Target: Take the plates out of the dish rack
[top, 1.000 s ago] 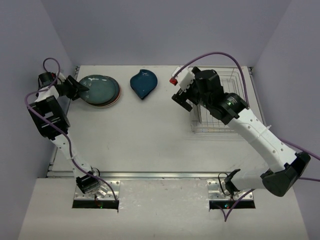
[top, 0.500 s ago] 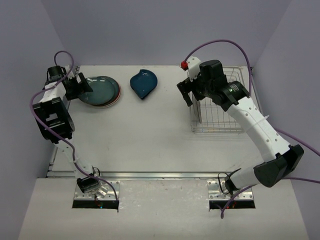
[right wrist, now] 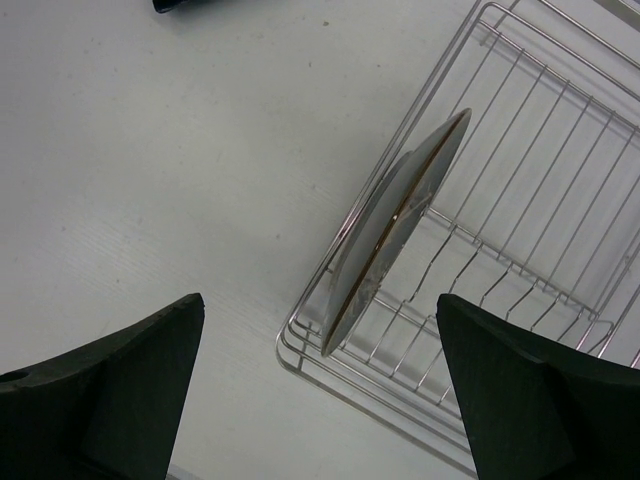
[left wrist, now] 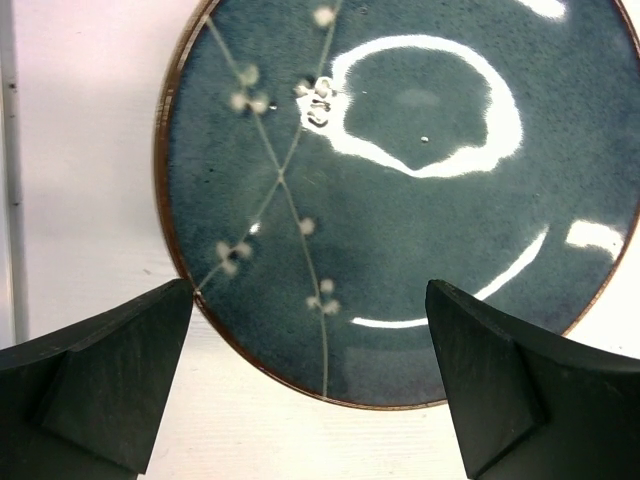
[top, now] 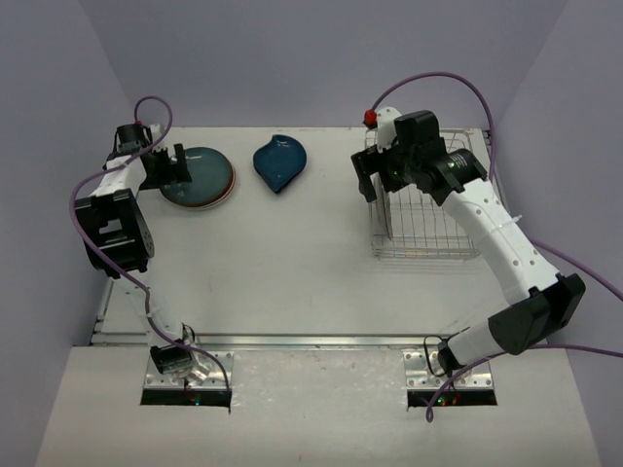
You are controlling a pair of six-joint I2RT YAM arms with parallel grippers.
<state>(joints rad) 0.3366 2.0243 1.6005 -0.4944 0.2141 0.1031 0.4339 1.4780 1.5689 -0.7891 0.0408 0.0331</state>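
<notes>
glossy teal plate (left wrist: 400, 200) lies flat atop a red-rimmed plate (top: 232, 185), blue leaf dish (top: 279, 162) nearby; one brown-edged plate (right wrist: 395, 235) stands on edge in the wire rack (top: 433, 222).

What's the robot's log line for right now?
left jaws open above teal plate | right jaws open above standing plate in dish rack | leaf dish on table

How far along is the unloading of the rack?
Done: the teal plate sits stacked on a red-rimmed plate at the far left, with the blue leaf dish beside it on the table. In hand: nothing; the left gripper and right gripper are open. Left: one upright plate in the dish rack.
</notes>
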